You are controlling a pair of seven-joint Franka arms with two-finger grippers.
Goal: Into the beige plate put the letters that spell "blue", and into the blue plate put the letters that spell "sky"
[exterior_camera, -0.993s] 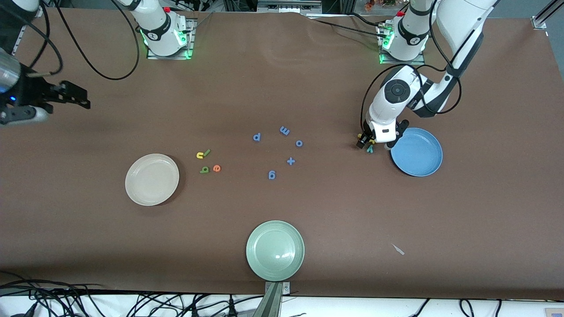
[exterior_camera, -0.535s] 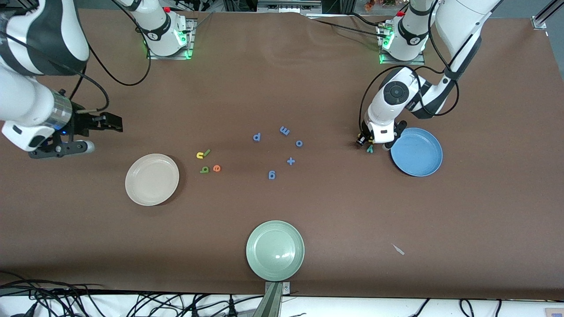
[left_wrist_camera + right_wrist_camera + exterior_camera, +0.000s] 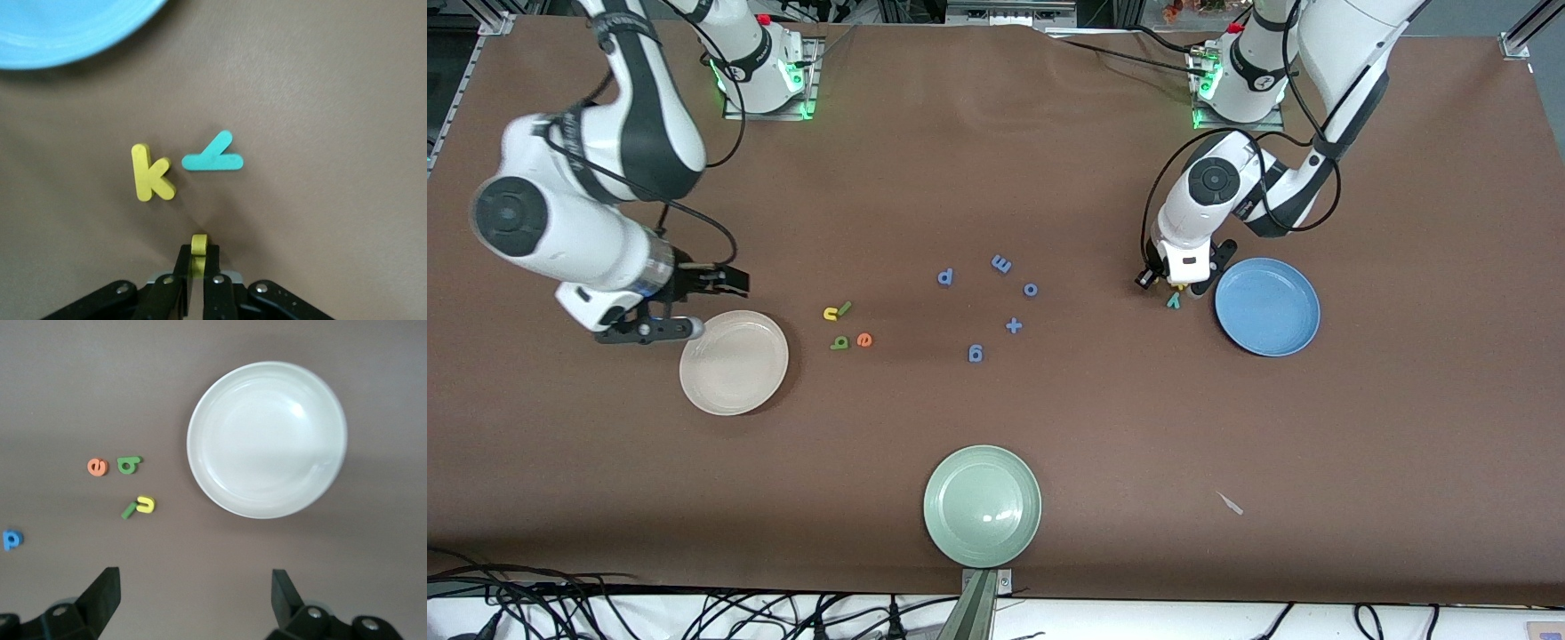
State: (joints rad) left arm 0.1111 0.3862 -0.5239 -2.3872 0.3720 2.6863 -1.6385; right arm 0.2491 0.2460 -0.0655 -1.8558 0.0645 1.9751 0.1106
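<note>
A brown table point(image 3: 996, 427) fills the frame. The beige plate point(image 3: 734, 362) is seen at centre-left, the blue plate point(image 3: 1267, 307) at centre-right, and a green plate point(image 3: 982, 506) at bottom centre. Beside the beige plate lie u point(image 3: 831, 313), l point(image 3: 844, 308), b point(image 3: 839, 342) and e point(image 3: 863, 339). Blue letters point(image 3: 975, 354) and a plus point(image 3: 1013, 325) are scattered mid-frame. By the blue plate lie y point(image 3: 1174, 300) and k point(image 3: 152, 173). A white scrap point(image 3: 1231, 504) lies at lower right.

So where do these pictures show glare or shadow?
Front view: a bright glint on the pale green plate, and green lamps glowing at both arm bases. Right wrist view: soft sheen across the beige plate. Left wrist view: a faint shadow under the blue plate.
</note>
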